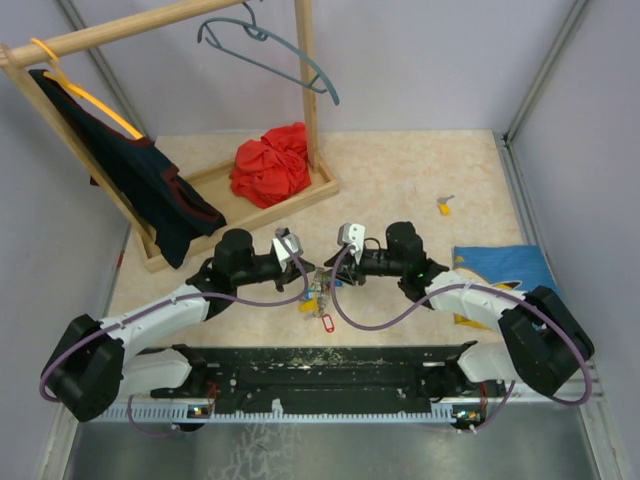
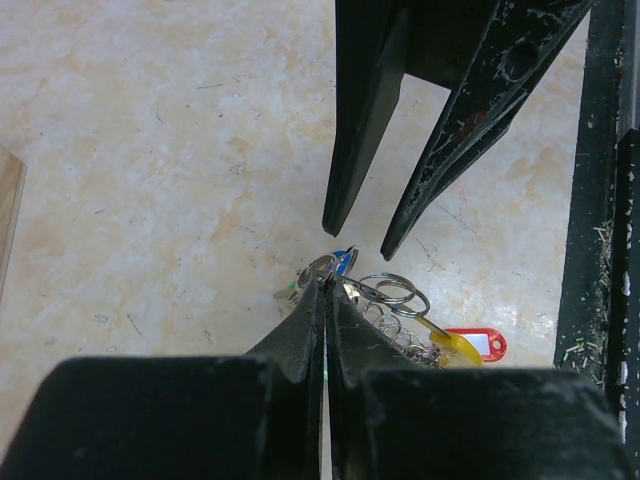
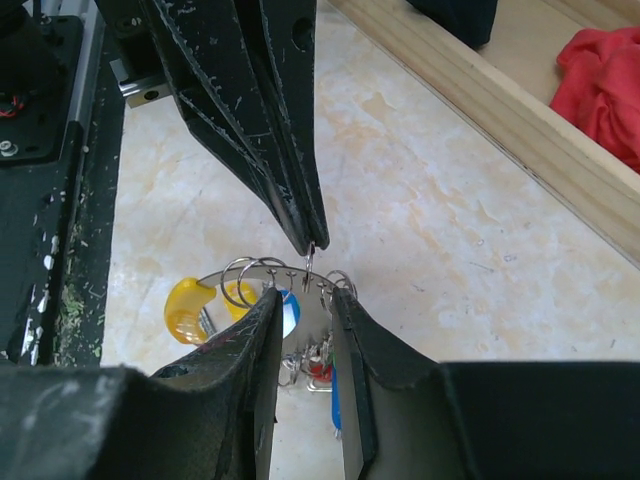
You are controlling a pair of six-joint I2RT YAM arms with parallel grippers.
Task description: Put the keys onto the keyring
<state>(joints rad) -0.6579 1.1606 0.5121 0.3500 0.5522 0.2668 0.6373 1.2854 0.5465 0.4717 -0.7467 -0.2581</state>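
Bunch of small metal keys with blue, yellow and red plastic tags (image 1: 318, 298): hung by small rings on the thin grey wire keyring (image 3: 262, 264), centre, just beyond the black base rail (image 1: 330, 365). Left gripper (image 2: 325, 285): fingers pressed together, pinching one small steel split ring (image 3: 310, 256) at the bunch's top. Right gripper (image 3: 303, 295): fingers slightly spread, straddling the keyring's arc from the right; a single yellow-tagged key (image 1: 444, 207) lies well apart, far right.

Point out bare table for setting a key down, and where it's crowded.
Bare: the stretch between the wooden rack base and the loose yellow-tagged key. Crowded: the centre, where the left gripper, jaws shut on the keys, meets the open right gripper; the blue cloth fills the near right.
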